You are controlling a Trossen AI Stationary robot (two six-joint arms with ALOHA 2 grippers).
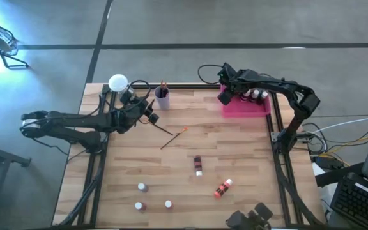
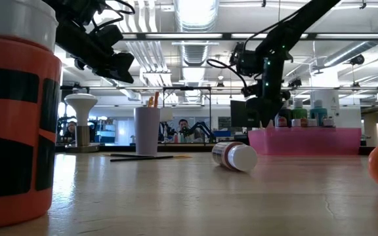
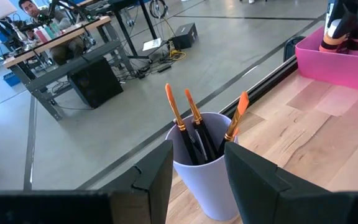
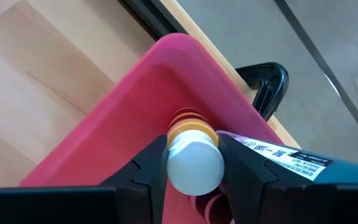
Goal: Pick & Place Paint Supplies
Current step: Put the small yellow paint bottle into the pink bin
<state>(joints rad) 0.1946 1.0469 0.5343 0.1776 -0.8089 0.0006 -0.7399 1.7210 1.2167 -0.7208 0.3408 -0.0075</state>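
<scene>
The right gripper (image 4: 191,163), at the upper right of the overhead frame, clenches a white-capped orange paint bottle (image 4: 194,155) by its cap end over the far left corner of the pink tray (image 1: 251,108), apparently so it can be set upright beside the bottles already standing there (image 1: 255,94). On the left of that frame, the left gripper (image 3: 197,180) hangs with its fingers parted and nothing between them just in front of the lilac cup (image 3: 207,165), which holds three orange-tipped brushes (image 3: 194,121) bristle-up, tips fanned above the rim. Two more brushes lie flat on the wooden table (image 1: 248,166) near the centre, likely next picks for that arm. Further supplies wait across the lower part of the overhead frame: a dark bottle (image 1: 198,165) on its side, a red-orange one (image 1: 222,188) on its side to its right, and three small capped bottles (image 1: 142,187) standing at lower left. Judging by the spread, the sorting looks roughly half done
</scene>
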